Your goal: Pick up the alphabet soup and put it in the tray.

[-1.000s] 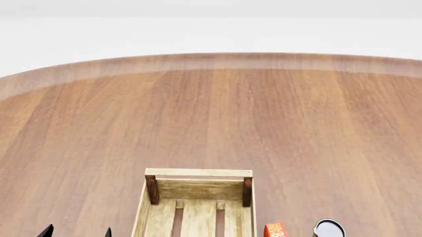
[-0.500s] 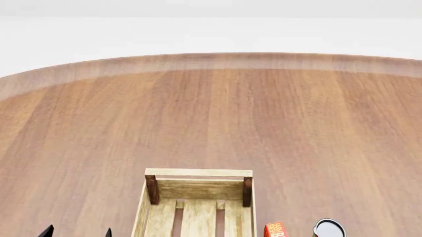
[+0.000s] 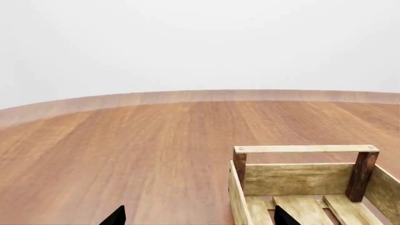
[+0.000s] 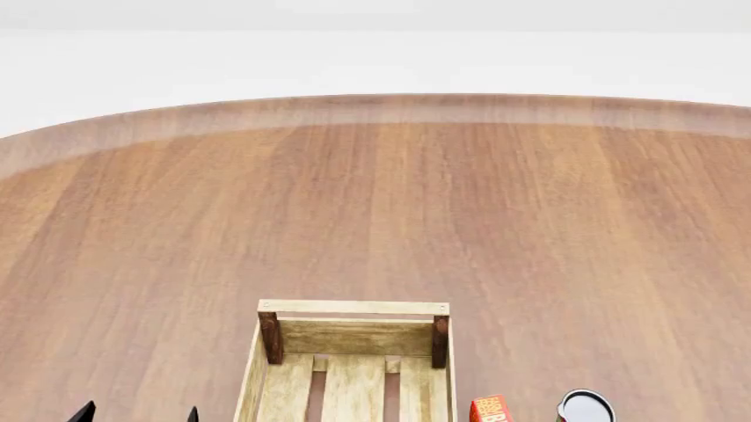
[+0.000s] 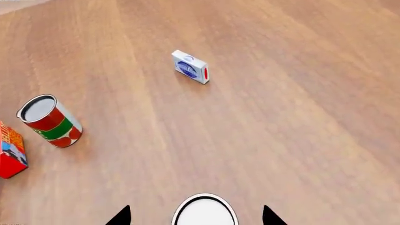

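Note:
The alphabet soup shows only as a white top with a pale rim (image 5: 205,213) at the edge of the right wrist view; its label is out of view. My right gripper (image 5: 194,218) is open, with one dark fingertip on each side of the can and not touching it. The tray (image 4: 352,309), a light-wood slatted crate with dark corner posts, stands at the near middle of the table and also shows in the left wrist view (image 3: 300,149). My left gripper (image 3: 198,219) is open and empty, just left of the tray, and its tips show in the head view (image 4: 136,413).
A red-and-green can with a light top (image 5: 50,121) and a red box (image 5: 11,152) stand right of the tray; both also show in the head view, the can (image 4: 585,406) and the box (image 4: 491,409). A small blue-and-white box (image 5: 190,67) lies farther off. The round wooden table (image 4: 375,202) stretches far ahead.

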Robot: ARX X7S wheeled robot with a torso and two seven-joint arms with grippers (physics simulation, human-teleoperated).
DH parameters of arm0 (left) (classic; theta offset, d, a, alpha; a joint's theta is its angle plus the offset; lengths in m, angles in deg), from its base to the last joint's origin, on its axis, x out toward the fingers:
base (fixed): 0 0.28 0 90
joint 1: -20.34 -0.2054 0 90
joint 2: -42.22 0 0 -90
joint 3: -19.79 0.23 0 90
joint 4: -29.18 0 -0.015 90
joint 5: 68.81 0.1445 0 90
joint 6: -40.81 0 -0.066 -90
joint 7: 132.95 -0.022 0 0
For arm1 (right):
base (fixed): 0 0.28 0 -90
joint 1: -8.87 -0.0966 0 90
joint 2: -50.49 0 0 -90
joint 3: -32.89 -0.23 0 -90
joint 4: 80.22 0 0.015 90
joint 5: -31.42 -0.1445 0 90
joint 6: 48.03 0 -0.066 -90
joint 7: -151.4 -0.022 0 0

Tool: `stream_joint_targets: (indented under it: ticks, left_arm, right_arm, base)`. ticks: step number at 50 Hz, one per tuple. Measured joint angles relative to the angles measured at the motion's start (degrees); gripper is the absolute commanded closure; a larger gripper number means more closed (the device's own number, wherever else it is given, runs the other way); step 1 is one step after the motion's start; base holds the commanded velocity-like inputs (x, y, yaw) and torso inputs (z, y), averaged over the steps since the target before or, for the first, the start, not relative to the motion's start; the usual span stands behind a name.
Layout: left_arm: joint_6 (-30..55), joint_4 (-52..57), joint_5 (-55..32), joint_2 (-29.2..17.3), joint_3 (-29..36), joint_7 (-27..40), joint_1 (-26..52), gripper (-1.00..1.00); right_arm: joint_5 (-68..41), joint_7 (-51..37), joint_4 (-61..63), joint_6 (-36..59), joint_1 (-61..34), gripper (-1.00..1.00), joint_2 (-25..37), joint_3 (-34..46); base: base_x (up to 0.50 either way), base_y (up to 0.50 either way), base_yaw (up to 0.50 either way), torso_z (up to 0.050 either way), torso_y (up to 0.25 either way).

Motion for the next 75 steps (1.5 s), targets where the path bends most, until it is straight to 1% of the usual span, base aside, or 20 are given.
stream_joint_targets:
  ticks: [38,75]
  left_arm:
    - [-0.32,0.05,-0.73,-0.69,0.81,0.78,0.06,-1.00]
    - [-0.43,-0.26,-1.41,-1.21,1.70,1.40,0.40,-1.00]
  right_arm:
    - [4.97,0.41,-10.60,-7.10,-2.82,-1.00,-2.23,8.06]
    - [8.19,1.10,-19.09,-12.30,-4.92,-1.00,-3.03,12.29]
  base:
    - [0.00,0.00,0.00,0.000,0.000]
    - [0.00,0.00,0.00,0.000,0.000]
